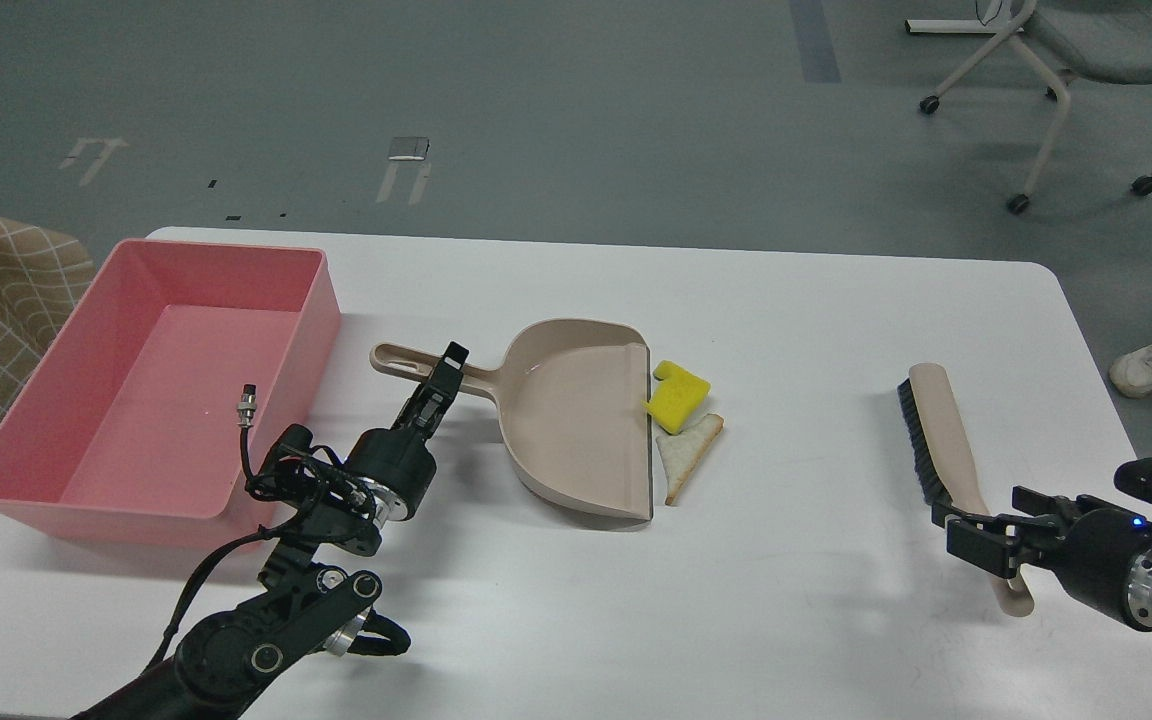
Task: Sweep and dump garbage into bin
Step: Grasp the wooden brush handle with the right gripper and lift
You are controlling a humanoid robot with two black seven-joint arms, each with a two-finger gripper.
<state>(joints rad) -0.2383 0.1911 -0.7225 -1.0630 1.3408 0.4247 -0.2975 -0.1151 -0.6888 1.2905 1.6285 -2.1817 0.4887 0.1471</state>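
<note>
Now the pink bin (pixel 151 385) lies long-side running away from me; the left gripper's jaws are too hard to tell, the right's are wide open.

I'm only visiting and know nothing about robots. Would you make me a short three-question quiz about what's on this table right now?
1. True or false: the shallow rectangular pink plastic tub has garbage in it.
2. Which lies nearer the beige plastic dustpan's far end: (a) the bright yellow notched sponge chunk or (b) the whitish triangular bread slice?
3. Fill in: the right gripper is at the handle of the beige ______ with black bristles.

Key: 1 false, it looks empty. 2 a. 3 brush.
</note>
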